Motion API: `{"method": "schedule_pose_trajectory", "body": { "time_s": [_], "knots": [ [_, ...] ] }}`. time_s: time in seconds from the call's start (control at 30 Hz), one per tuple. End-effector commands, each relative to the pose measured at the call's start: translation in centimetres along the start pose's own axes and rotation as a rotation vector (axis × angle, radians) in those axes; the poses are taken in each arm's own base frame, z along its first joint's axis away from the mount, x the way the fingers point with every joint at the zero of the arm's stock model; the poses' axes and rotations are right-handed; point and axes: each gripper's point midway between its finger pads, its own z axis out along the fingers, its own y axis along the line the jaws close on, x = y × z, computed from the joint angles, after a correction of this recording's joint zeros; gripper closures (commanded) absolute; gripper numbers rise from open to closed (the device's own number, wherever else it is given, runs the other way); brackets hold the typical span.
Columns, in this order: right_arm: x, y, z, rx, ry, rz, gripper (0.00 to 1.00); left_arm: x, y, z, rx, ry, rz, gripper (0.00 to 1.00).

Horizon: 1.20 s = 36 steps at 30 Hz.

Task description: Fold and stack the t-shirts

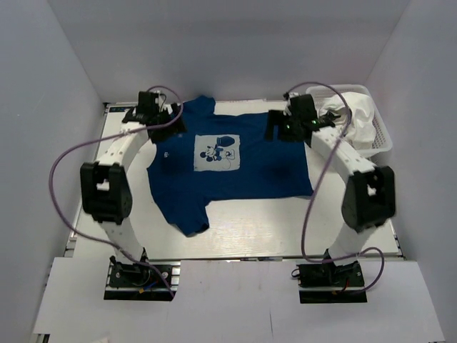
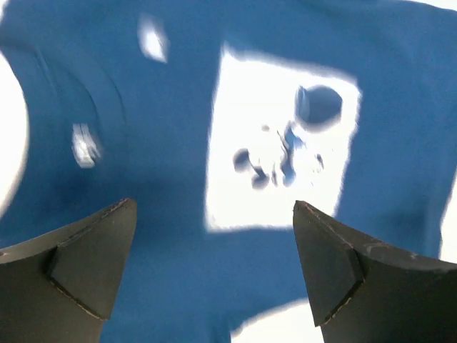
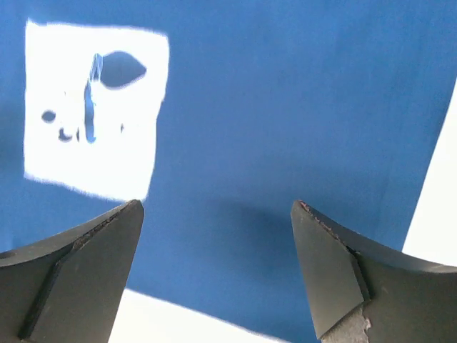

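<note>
Navy t-shirt (image 1: 235, 168) lies flat mid-table, print up; white t-shirt (image 1: 355, 118) sits in the basket (image 1: 383, 140) at the far right corner. Left pincer (image 2: 214, 203) and right pincer (image 3: 216, 203) hang fully spread, empty, over the navy's far side. I would pinch both far edges level, together

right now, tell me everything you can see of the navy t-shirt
The navy t-shirt is soft-looking cloth with a pale square chest print showing a cartoon mouse. It lies spread open and print up on the white table, turned sideways: neck toward the left arm, hem toward the right, one sleeve pointing to the far edge and one to the near. It is not yet folded. The left gripper and right gripper are over it with jaws open, holding no cloth.
</note>
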Motion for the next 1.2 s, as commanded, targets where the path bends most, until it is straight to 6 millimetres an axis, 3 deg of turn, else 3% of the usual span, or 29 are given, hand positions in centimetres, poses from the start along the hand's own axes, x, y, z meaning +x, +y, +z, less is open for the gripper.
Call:
{"method": "schedule_pose_trajectory", "body": {
  "time_s": [0.0,0.03,0.07,0.1,0.13,0.17,0.23,0.27,0.37,0.67,0.9,1.0,1.1,1.17],
  "knots": [
    [3.4,-1.7,-2.7,0.029,0.005,0.100,0.10,6.1,-1.9,-4.6,0.112,0.080,-0.080,0.00],
    [7.3,-1.6,-3.0,0.028,0.063,0.104,0.10,7.6,-2.4,-5.2,0.136,0.099,-0.087,0.00],
    [7.8,-1.5,-3.7,0.020,0.056,0.108,0.10,9.5,-3.5,-5.9,0.182,0.140,-0.098,0.00],
    [8.6,-1.8,-3.8,0.029,0.061,0.113,0.10,12.1,-3.2,-6.8,0.194,0.172,-0.107,0.00],
    [11.6,-2.7,-3.6,0.051,0.110,0.126,0.10,13.5,-3.3,-7.3,0.204,0.199,-0.116,0.00],
    [11.9,-2.7,-3.8,0.053,0.109,0.128,0.10,16.2,-3.3,-7.5,0.217,0.254,-0.122,0.00],
    [13.8,-3.5,-3.8,0.084,0.146,0.135,0.10,17.9,-2.8,-8.1,0.213,0.272,-0.128,0.00],
    [14.0,-3.7,-3.6,0.090,0.146,0.137,0.10,20.0,-1.9,-7.8,0.180,0.313,-0.136,0.00],
    [15.5,-4.8,-3.5,0.142,0.184,0.151,0.10,22.8,-0.4,-7.8,0.126,0.377,-0.140,0.00],
    [20.7,-6.5,-3.8,0.219,0.327,0.167,0.10,27.5,4.1,-6.9,-0.068,0.470,-0.181,0.00],
    [22.0,-6.5,-3.5,0.215,0.374,0.186,0.10,28.6,6.1,-6.7,-0.175,0.520,-0.165,0.00],
    [20.8,-6.2,-3.7,0.202,0.341,0.176,0.10,26.4,5.9,-7.5,-0.205,0.481,-0.127,0.00],
    [18.2,-5.6,-4.7,0.184,0.266,0.163,0.10,21.8,4.4,-9.4,-0.200,0.381,-0.087,0.00],
    [17.1,-5.2,-5.3,0.174,0.224,0.161,0.10,20.7,3.9,-10.5,-0.194,0.349,-0.093,0.00]
  ]
}}
